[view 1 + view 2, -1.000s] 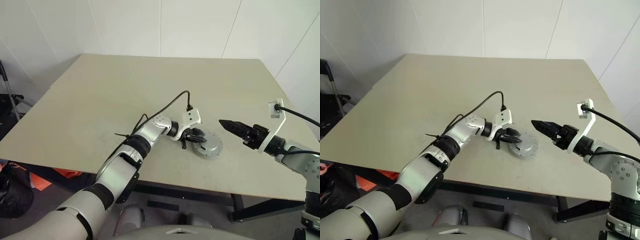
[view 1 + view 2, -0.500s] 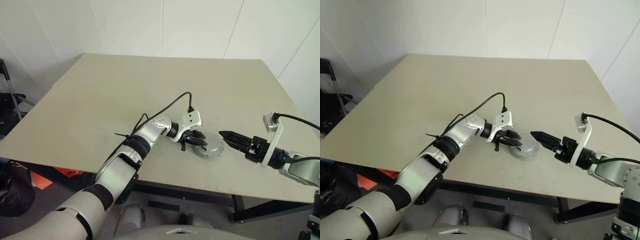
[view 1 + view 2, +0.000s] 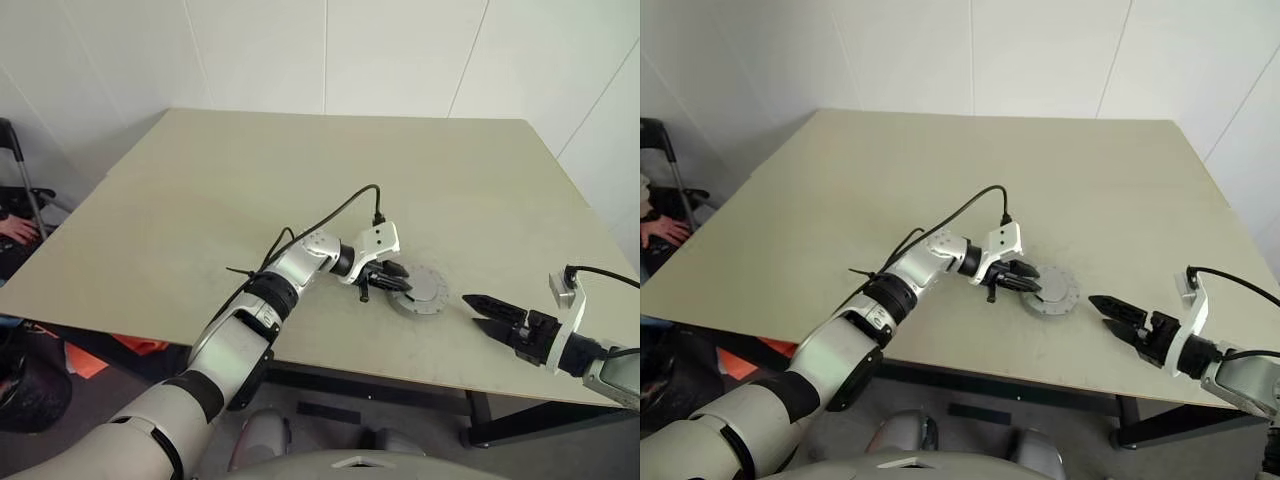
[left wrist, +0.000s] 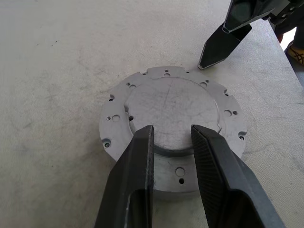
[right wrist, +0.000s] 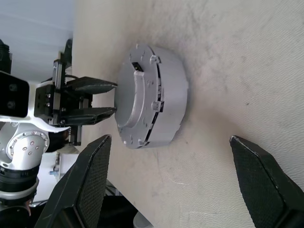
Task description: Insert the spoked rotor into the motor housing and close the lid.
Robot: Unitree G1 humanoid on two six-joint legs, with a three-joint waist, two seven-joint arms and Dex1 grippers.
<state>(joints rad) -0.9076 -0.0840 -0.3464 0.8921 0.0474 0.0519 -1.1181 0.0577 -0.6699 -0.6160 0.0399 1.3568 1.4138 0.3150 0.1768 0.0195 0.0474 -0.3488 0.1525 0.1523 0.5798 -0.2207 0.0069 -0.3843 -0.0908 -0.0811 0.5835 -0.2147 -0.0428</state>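
Lid (image 4: 173,128) sits under the nearly closed, empty left tool (image 4: 172,134), wide-open right tool (image 3: 478,312) well apart

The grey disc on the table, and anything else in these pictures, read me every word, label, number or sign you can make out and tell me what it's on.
None readable.
The lid has bare grey metal on top: screw holes, scratches, no lettering.
Its side wall in the right wrist view carries no marking.
The left gripper, right gripper and table bear no text.
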